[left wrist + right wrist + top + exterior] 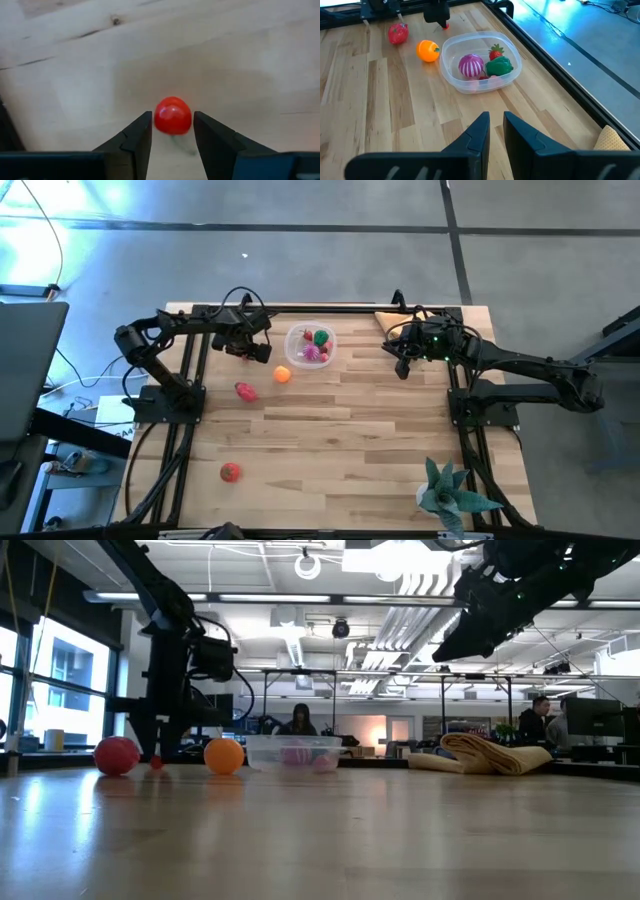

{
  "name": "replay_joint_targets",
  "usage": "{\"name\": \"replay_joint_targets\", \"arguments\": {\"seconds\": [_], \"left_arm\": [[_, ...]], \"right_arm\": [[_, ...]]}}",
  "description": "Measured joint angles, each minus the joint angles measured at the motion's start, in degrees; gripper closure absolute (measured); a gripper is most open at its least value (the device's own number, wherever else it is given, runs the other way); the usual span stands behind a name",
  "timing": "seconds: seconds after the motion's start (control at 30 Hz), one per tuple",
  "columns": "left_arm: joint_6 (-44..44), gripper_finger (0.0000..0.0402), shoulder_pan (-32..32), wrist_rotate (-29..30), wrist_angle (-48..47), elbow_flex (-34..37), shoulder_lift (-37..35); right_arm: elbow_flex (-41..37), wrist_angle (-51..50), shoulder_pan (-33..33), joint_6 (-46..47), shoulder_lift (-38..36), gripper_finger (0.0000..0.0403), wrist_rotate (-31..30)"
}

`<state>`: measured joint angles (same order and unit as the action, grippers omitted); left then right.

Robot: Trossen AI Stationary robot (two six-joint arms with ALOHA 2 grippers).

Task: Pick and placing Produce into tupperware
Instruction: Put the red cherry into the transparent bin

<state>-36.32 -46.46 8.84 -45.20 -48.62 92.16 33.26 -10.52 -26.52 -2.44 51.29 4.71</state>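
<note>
A small red round piece of produce [173,112] lies on the wooden table. My left gripper [255,350] points down over it, open, with one finger close on each side. The clear tupperware [470,89] stands just right of it and holds a magenta piece [470,65], a green piece [499,66] and a red strawberry-like piece [495,52]. An orange piece [282,375] and a red piece [245,391] lie near the tupperware. Another red piece [230,471] lies toward the near edge. My right gripper [497,116] waits above the table's far right, its fingers nearly together and holding nothing.
A folded tan cloth [388,320] lies at the far edge near the right arm. A teal spiky plant [450,492] stands at the near right corner. Black frame rails [190,430] run along both sides. A person [300,720] sits in the room beyond the table.
</note>
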Motion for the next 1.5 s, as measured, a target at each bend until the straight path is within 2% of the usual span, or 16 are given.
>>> {"name": "replay_joint_targets", "arguments": {"seconds": [0.13, 0.43, 0.73, 0.97, 1.1, 1.33, 1.5], "left_arm": [[0.1, 0.0268, 0.0, 0.0, 3.9, 1.6, 0.0], [0.0, 0.0269, 0.0, 0.0, 3.8, 1.6, 0.0], [1.4, 0.0307, 0.0, 0.5, 3.7, 1.6, -0.1], [1.6, 0.0276, 0.0, 0.8, 3.6, 1.7, 0.0], [4.6, 0.0277, 0.0, 0.9, 3.7, 1.7, 0.0], [8.9, 0.0303, 0.0, 0.9, 5.4, 1.7, 0.0], [11.3, 0.0299, 0.0, 0.8, 4.6, 0.0, 0.0]], "right_arm": [[0.0, 0.0, 0.0, 0.0, 0.0, 0.0359, 0.0], [0.0, 0.0, 0.0, 0.0, 0.0, 0.0359, 0.0], [0.0, 0.0, 0.0, 0.0, 0.0, 0.0359, 0.0], [0.0, 0.0, 0.0, 0.0, 0.0, 0.0359, 0.0], [0.0, 0.0, 0.0, 0.0, 0.0, 0.0359, 0.0], [0.0, 0.0, 0.0, 0.0, 0.0, 0.0359, 0.0], [0.0, 0.0, 0.0, 0.0, 0.0, 0.0359, 0.0]]}}
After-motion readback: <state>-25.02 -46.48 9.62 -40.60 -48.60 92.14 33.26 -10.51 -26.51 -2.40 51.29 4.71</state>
